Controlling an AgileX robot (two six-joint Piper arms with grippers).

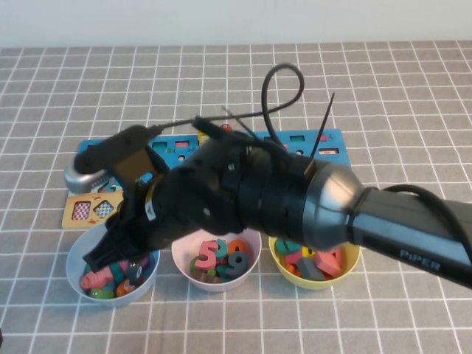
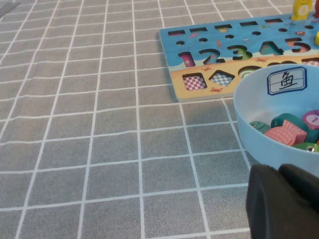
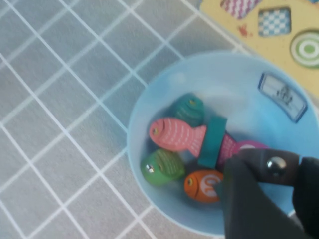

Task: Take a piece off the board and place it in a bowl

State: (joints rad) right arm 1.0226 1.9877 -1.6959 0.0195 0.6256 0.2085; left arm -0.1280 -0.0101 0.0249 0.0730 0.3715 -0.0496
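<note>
Over the pale blue bowl [image 1: 77, 269] hangs the right gripper [image 1: 103, 254]; its fingers [image 3: 259, 199] hide the dark piece, so I cannot tell their state. Delivery looks nearly finished, with the board [image 1: 324, 144] behind. The left gripper [image 2: 284, 204] waits beside the bowl on the bench [image 2: 99, 149].

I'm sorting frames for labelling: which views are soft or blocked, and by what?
High view: the right arm fills the middle, hiding much of the board; right gripper over the bowl. Right wrist view: dark blurred fingers cover one corner. Left wrist view: sharp; left gripper a dark blur.
</note>
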